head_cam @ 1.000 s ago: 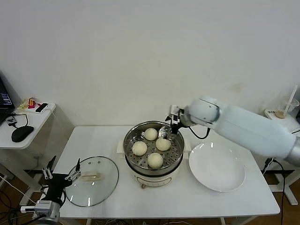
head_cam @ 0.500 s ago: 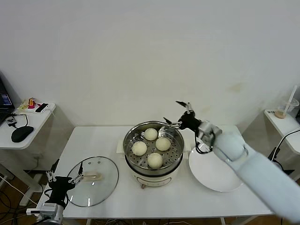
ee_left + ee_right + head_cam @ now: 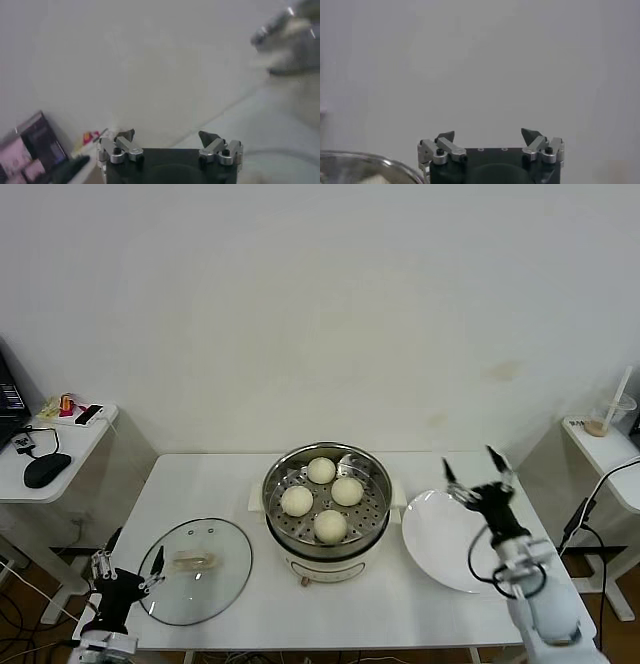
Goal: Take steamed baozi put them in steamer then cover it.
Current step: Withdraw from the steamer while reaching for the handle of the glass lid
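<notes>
Several cream-white baozi [image 3: 331, 526] lie on the perforated tray inside the shiny steamer [image 3: 372, 514] at the table's centre. The cover [image 3: 195, 569], a glass lid with a cream handle, lies flat on the table left of the steamer. My left gripper [image 3: 126, 570] hovers at the lid's left edge, open and empty; the left wrist view shows its fingers [image 3: 167, 135] spread wide. My right gripper [image 3: 473, 475] is open and empty, raised over the far right part of the white plate [image 3: 435, 534]. In the right wrist view it [image 3: 489, 134] faces the wall, with the steamer's rim [image 3: 365, 159] to one side.
The white plate lies right of the steamer. A side table [image 3: 60, 449] with a mouse and small items stands off the table's left end. Another small table holding a cup [image 3: 600, 424] stands at the far right.
My right arm has pulled back from the steamer's far right rim, swinging right and toward me to above the plate. My left gripper has drifted slightly left and nearer me beside the lid.
</notes>
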Controlling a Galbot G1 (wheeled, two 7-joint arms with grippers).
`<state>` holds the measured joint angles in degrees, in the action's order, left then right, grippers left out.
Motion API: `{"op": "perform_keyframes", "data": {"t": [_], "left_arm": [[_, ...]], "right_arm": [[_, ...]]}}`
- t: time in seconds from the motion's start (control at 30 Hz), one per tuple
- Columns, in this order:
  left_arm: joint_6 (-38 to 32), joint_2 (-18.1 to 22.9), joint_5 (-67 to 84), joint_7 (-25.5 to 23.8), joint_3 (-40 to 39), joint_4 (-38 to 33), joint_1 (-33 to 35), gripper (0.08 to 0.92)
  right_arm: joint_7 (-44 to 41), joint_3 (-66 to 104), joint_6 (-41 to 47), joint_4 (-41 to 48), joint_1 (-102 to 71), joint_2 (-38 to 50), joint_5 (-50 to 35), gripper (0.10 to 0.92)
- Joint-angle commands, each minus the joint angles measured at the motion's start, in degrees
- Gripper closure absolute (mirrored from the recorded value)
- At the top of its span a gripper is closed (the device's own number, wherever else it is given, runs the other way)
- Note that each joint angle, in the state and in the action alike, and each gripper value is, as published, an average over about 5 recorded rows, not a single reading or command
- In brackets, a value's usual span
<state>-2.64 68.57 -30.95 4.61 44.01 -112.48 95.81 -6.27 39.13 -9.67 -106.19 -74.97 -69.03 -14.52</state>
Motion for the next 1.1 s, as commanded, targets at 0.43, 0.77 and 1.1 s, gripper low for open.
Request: {"op": "perform_keyframes", "data": {"t": [0.43,0.77,1.1], "left_arm": [[-0.58,-1.03,-43.82,2.76,-5.94,6.49,-1.6,0.177],[-0.19,-0.93,-42.9,2.22,-10.54,10.98,-6.32,0.177],[-0.05,-1.64,-41.49,1.95,-12.26,16.47,-11.08,0.177]], "right_arm": [[4.39,15.34,-3.78,-2.71,-15.57,-14.03,4.91,0.203],[4.42,15.85,-4.05,-2.95,-17.86,-14.69,5.96,0.203],[4.56,15.82,-3.88,-2.89,-18.63,-15.44,6.19,0.203]]}}
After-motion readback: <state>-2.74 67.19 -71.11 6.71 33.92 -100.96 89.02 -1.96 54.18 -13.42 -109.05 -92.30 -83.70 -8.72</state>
